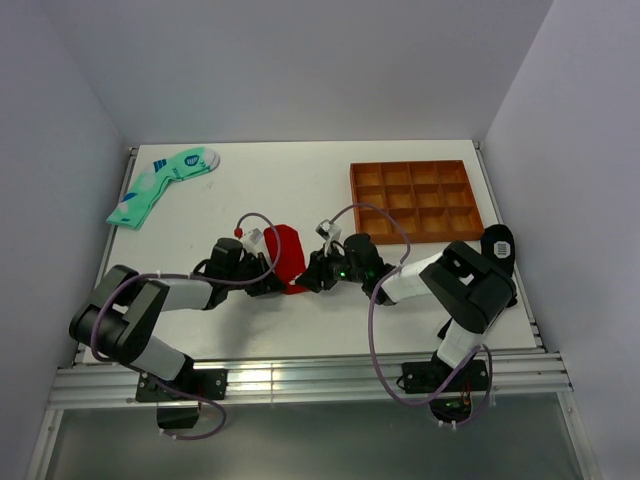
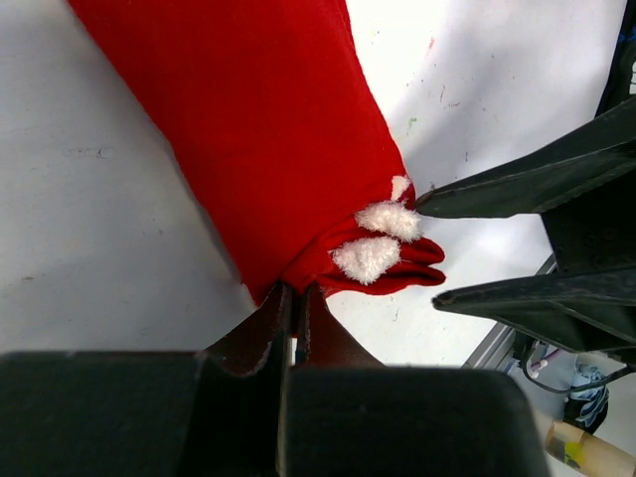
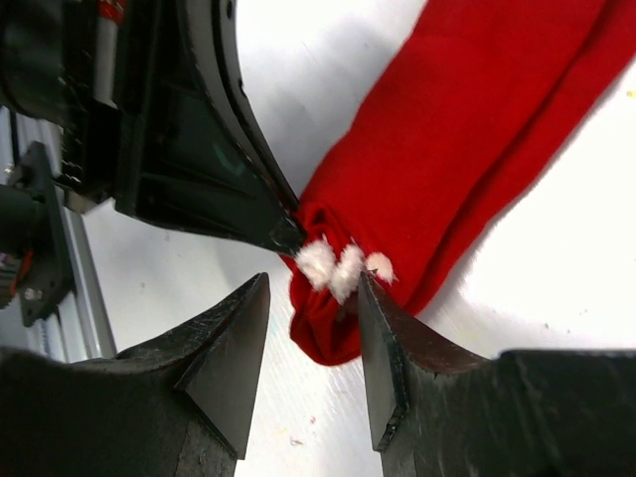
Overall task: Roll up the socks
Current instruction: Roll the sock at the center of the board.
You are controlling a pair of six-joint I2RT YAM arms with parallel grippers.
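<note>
Counting from the middle, you have one flat red bundle, the socks [image 1: 286, 252], lying on the white table [image 1: 280, 190] between your two grippers. Layered edges show at its near end, but you cannot tell from them how many socks are stacked. Three small white tufts [image 3: 333, 266] sit on that end. Your left gripper [image 2: 291, 303] is closed tight on the socks' near edge, with a fold of red fabric pinched between its fingers just beside the tufts. Your right gripper [image 3: 313, 288] stands with jaws apart, astride the same tufted end. One of its fingers [image 3: 397, 348] touches the fabric and the other is clear of it. The rest of the socks runs away from both grippers toward the far side. Farther out you have one mint-green sock [image 1: 165, 182] at the far left corner. One brown tray [image 1: 356, 200] of twelve compartments sits at the far right, with one black sock [image 1: 498, 247] just beside its near right corner.
</note>
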